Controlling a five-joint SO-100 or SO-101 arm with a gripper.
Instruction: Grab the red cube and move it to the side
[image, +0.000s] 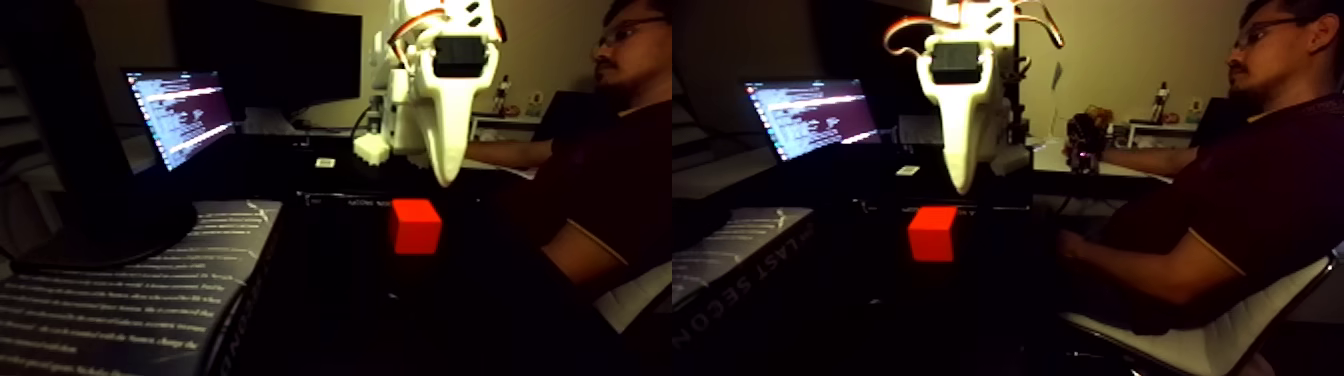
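Observation:
The fixed view holds two nearly equal pictures side by side. The red cube (415, 226) rests on the dark table, and it appears again in the right half, the red cube (932, 234). My white gripper (447, 178) hangs point-down just above the cube and a little to its right, apart from it. Its fingers form one tapered white shape, so the dim light hides whether they stand open or shut. Nothing is seen between them.
A laptop (180, 115) with a lit screen stands at the back left. A book (130, 290) printed with white text lies at the front left. A person (610, 130) sits on the right, with a forearm reaching over the table behind the arm.

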